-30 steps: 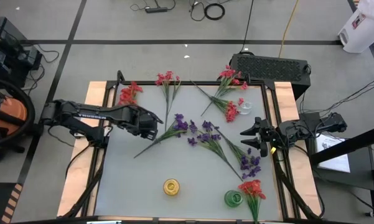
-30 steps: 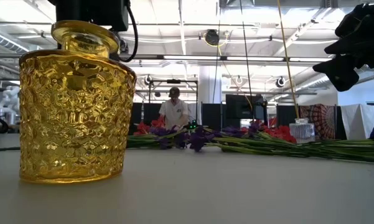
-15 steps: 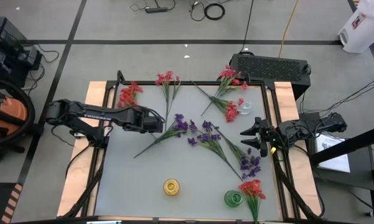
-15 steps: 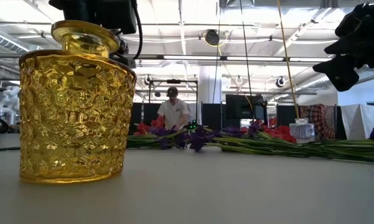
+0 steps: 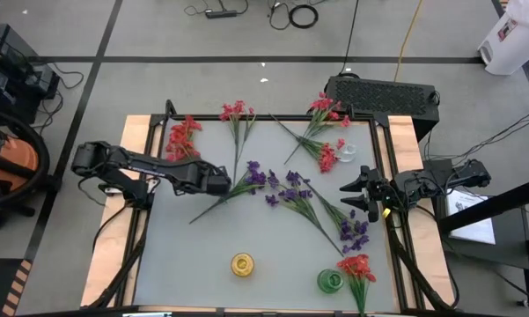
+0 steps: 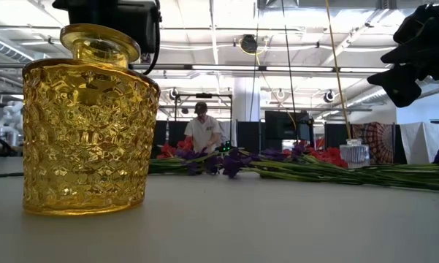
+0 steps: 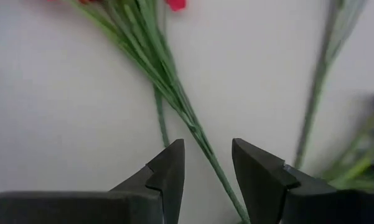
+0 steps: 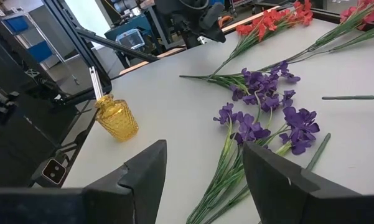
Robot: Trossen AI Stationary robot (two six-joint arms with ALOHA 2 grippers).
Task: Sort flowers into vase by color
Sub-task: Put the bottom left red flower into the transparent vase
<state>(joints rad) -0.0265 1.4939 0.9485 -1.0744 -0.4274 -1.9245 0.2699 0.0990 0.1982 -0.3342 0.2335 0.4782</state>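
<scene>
1. High view: I take the yellow vase as my landmark, standing at the near edge of the tabletop. The flowers lie loose and well apart from it, toward the far side: red sprigs, a pink-red bunch, and purple sprigs closest to the vase. I judge they are spread out so that each colour can be picked singly. My left pincer is stretched out beyond the vase, just beside the purple heads and over a stem. A green vase stands beside the yellow one and has red blooms lying next to it. My right pincer waits well off, past the purple sprigs.

2. Low view: the yellow vase fills the foreground; the flowers lie flat far behind it, and a person stands in the room beyond.

3. Left wrist view: my left pincer is open and empty, with a green stem running between its fingers, not yet pinched.

4. Right wrist view: my right pincer is parted, holding nothing; purple sprigs lie ahead, with the yellow vase farther off.
</scene>
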